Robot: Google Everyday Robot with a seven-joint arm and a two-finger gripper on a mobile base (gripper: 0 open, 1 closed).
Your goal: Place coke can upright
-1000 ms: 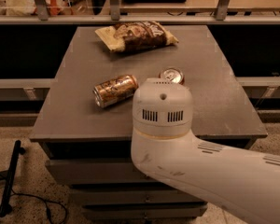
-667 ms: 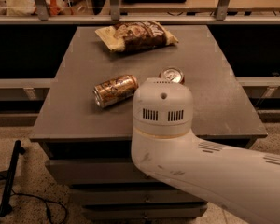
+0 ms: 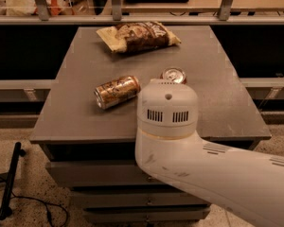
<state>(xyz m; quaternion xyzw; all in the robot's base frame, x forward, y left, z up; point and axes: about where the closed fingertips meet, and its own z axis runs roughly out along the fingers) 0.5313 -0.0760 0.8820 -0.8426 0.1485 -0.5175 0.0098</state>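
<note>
Behind a dark grey worktop [image 3: 227, 103] runs a rail with shelving, and speckled floor lies below. We have only the one camera view.

At the back of the worktop lies a chip bag [image 3: 139, 36]. Nearer us a brown can [image 3: 117, 91] lies on its side. Just right of it, apart from it, we see the coke can [image 3: 173, 74]: its silver top with a red rim faces up toward us, and the rest of its body is hidden behind the arm [image 3: 166, 110]. We cannot tell whether it stands fully upright or leans.

The arm's round white housing fills the foreground and covers the end effector, which we judge to be down beyond it, close to the coke can. We cannot tell whether it is released, clenched or grasping the can.

We judge the coke can to be light and stiff enough along its length, but thin-walled, so a hard squeeze at mid-body would dent it. Its painted aluminium is smooth and likely slippery. We would take it across the body, just above the middle, with even pressure, and set it down flat on its base.
</note>
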